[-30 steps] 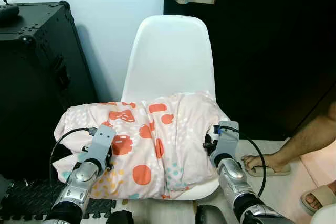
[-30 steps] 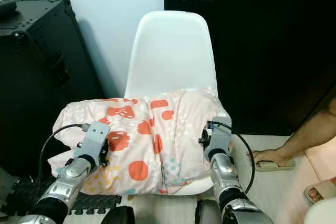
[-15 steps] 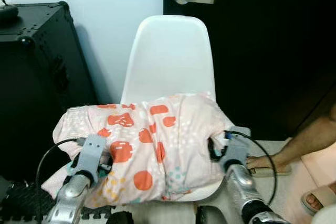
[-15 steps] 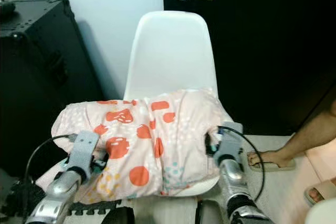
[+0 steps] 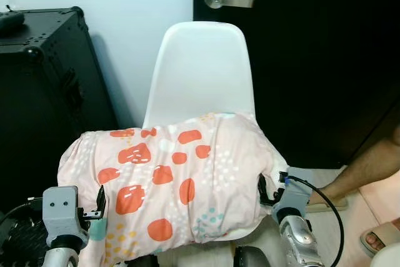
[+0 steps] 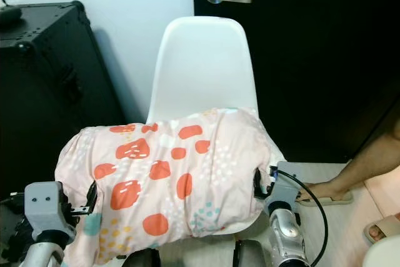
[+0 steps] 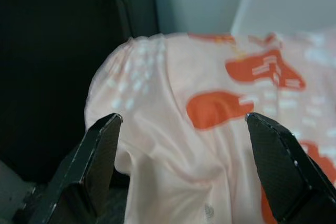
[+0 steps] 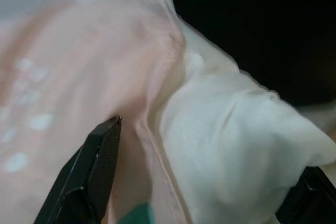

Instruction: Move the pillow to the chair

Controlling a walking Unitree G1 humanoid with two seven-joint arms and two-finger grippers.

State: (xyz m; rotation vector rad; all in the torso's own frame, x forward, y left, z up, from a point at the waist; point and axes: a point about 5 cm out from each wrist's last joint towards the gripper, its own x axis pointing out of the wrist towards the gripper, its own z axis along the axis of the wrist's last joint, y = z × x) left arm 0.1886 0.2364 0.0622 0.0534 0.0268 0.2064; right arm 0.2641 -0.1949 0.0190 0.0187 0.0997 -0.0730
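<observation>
Pillow (image 5: pixel 175 182) lies across the white chair (image 5: pixel 203 73) seat, its left end overhanging. Left gripper (image 7: pixel 184 150) and right gripper (image 8: pixel 202 166): jaws spread, released, straddling the fabric. Risk: unsupported left end drags the pillow off toward the black case (image 5: pixel 44 85).

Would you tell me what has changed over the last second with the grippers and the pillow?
Both grippers have let go of the pillow: the left gripper, earlier against its left end, now stands open astride the fabric there; the right gripper is open at its right corner. The pillow has stayed on the white chair.
</observation>
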